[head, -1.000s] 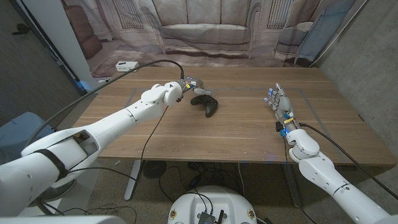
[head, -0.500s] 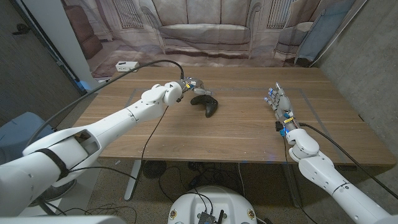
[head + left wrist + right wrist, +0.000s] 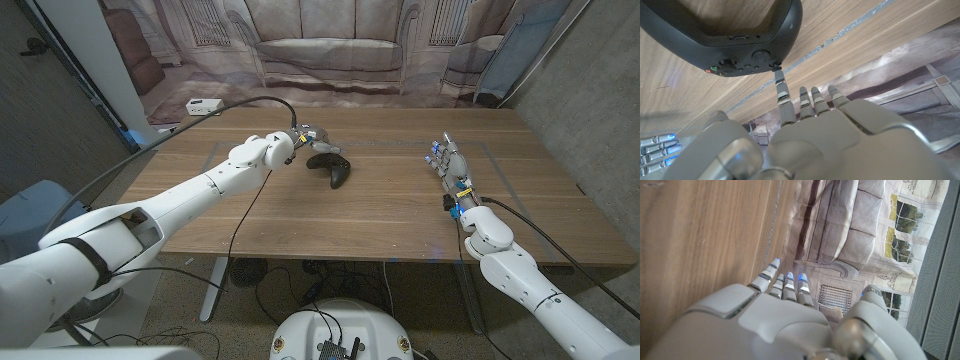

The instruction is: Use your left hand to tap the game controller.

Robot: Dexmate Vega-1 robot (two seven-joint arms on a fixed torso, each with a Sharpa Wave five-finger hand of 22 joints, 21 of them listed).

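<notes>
Near the middle of the head view, a little left of centre, I see the game controller [image 3: 334,168] lying on the wooden table [image 3: 380,215]. It is black and matte, with rounded, curving grips; one grip points toward the bottom of the frame. From my left wrist view the controller [image 3: 725,35] shows a smooth dark shell with a small port on its edge, 2 round knobs and tiny green and red marks.

My left hand [image 3: 308,137] sits just beside the controller at its upper-left side in the head view. In the left wrist view the left hand [image 3: 805,130] has its fingers [image 3: 781,87] apart and holds nothing, and 1 fingertip reaches the controller's edge; I cannot tell whether it presses or only touches.

My right hand [image 3: 450,165] stands at the right of the head view, well apart from the controller, fingers straight, close together and pointing toward the top of the frame, gripping nothing. Its shell is pale grey plastic with blue-lit tips.

The tabletop is brown wood grain with thin tape lines across it. A white power strip [image 3: 203,106] lies at the table's upper-left corner.
</notes>
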